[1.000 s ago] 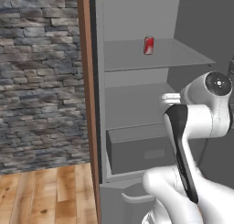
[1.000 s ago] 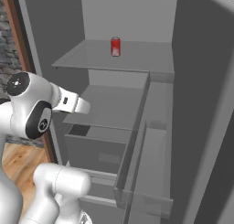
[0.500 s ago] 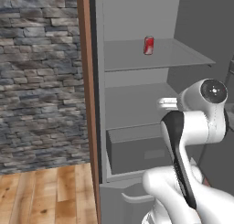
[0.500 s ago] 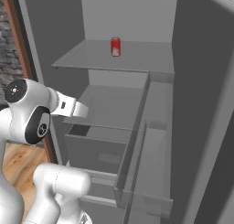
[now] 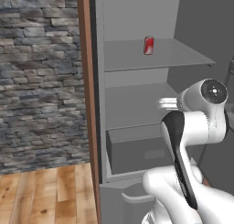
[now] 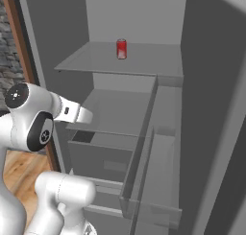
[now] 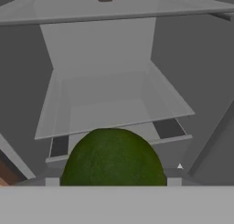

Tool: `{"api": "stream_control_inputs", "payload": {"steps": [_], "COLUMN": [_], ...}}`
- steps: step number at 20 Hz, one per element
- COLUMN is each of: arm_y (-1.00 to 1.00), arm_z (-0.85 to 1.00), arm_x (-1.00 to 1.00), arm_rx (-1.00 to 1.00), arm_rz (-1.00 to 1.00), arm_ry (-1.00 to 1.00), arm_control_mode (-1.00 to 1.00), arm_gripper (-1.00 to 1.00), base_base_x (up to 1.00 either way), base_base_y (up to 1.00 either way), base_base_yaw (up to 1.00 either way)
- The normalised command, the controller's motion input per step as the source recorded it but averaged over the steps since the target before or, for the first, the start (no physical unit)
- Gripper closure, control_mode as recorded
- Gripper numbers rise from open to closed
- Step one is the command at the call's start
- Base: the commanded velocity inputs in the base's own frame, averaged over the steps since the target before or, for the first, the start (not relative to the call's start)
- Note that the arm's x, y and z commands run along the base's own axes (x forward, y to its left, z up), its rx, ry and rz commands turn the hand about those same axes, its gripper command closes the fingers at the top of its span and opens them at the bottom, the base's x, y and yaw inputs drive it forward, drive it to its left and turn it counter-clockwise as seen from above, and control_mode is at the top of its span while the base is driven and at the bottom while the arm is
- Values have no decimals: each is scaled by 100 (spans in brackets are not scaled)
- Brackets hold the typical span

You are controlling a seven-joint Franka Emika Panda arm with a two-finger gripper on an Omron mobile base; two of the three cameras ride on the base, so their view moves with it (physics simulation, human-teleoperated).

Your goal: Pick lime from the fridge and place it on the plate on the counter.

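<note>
The lime (image 7: 112, 157), round and dark green, sits very close at the bottom centre of the hand view and covers the fingertips; my gripper (image 7: 112, 173) is shut on it. The hand (image 6: 81, 115) hangs in front of the open fridge (image 6: 115, 109), level with its middle shelf (image 5: 137, 104). In the left base view the hand's white wrist (image 5: 167, 102) pokes out from behind the arm's elbow. Ahead of the lime lie the grey shelf (image 7: 105, 95) and the drawer top. The plate and the counter are out of view.
A red soda can (image 5: 148, 45) (image 6: 121, 49) stands on the upper shelf. A grey drawer (image 5: 137, 150) sits below the middle shelf. Door racks (image 6: 158, 171) jut out at the right. A wooden post (image 5: 87, 104), stone wall (image 5: 41, 81) and wooden floor (image 5: 45, 191) lie to the left.
The arm's elbow and hand have sunk slightly, and the hand has shifted a little in front of the middle shelf. The can has not moved.
</note>
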Motion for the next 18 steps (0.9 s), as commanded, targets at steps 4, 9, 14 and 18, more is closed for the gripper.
{"api": "stream_control_inputs", "payload": {"steps": [4,9,14,18], "arm_y": [0,0,0,0], "arm_z": [0,0,0,0], "arm_x": [0,0,0,0], "arm_rx": [0,0,0,0], "arm_rz": [0,0,0,0], "arm_ry": [0,0,0,0], "arm_control_mode": [-100,100,100,100], "arm_gripper": [100,100,100,100], "base_base_x": [0,-13,-25,-37], "base_base_y": [0,1,12,19], "base_base_yaw": [0,0,-5,-8]}}
